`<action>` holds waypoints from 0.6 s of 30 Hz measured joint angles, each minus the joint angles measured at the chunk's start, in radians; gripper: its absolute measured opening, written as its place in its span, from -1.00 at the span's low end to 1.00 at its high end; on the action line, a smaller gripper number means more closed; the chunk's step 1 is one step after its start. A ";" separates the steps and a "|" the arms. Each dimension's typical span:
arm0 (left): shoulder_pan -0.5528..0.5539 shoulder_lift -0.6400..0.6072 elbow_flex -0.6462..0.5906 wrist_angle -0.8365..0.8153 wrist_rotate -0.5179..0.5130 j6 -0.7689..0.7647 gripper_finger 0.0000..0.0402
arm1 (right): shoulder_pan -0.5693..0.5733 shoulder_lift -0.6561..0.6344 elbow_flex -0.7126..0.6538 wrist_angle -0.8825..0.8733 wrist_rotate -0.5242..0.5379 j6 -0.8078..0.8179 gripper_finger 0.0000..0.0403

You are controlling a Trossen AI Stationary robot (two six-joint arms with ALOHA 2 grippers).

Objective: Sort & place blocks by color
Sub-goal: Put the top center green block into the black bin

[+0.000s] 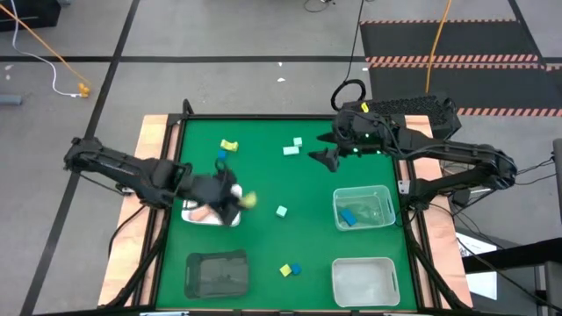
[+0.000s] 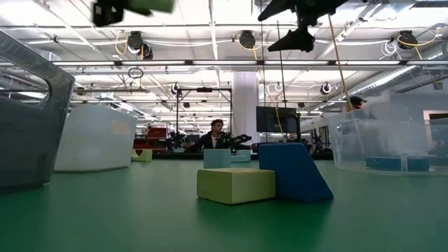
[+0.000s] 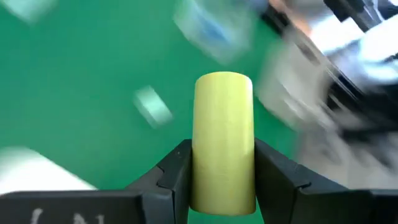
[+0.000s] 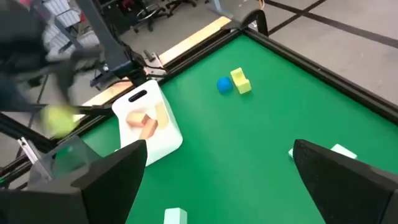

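While the yellow block (image 3: 224, 140) is clamped between the left gripper's (image 1: 230, 195) fingers (image 3: 171, 177) above the green table (image 1: 263, 228), it is best carried level and lowered fully before release, so it does not roll. The white tray (image 1: 195, 212) just beneath already holds pink blocks (image 4: 144, 123). Farther off, the right gripper (image 1: 327, 158) hangs spread wide and empty near the mint blocks (image 1: 292, 147).

Overhead looks straight down; low view skims the green table (image 1: 263, 189); wrists peer close.
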 joint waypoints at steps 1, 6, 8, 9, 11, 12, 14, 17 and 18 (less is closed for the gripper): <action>-0.035 0.000 0.000 -0.004 0.052 -0.044 -0.35 | 0.000 -0.001 0.000 0.000 0.000 0.000 0.95; -0.208 0.026 0.001 -0.031 0.247 -0.270 -0.35 | 0.000 0.000 0.000 -0.002 -0.001 0.117 0.95; -0.274 0.043 0.001 -0.063 0.293 -0.371 -0.35 | 0.000 0.000 0.000 -0.002 0.000 0.152 0.95; -0.303 0.054 0.001 -0.072 0.312 -0.413 -0.35 | 0.000 0.000 0.000 -0.002 0.000 0.163 0.95; -0.355 0.081 0.001 -0.089 0.353 -0.466 -0.35 | 0.000 0.000 0.000 0.001 0.000 0.166 0.95; -0.374 0.097 0.001 -0.092 0.367 -0.475 -0.35 | 0.000 0.000 0.000 0.002 0.001 0.164 0.95; -0.396 0.122 0.000 -0.092 0.391 -0.477 -0.35 | 0.000 0.000 0.000 0.002 0.001 0.161 0.95; -0.412 0.157 0.000 -0.115 0.392 -0.477 -0.34 | 0.000 0.000 0.000 0.002 0.001 0.165 0.95; -0.413 0.165 0.000 -0.124 0.393 -0.480 -0.30 | 0.000 0.000 0.000 0.002 0.001 0.164 0.95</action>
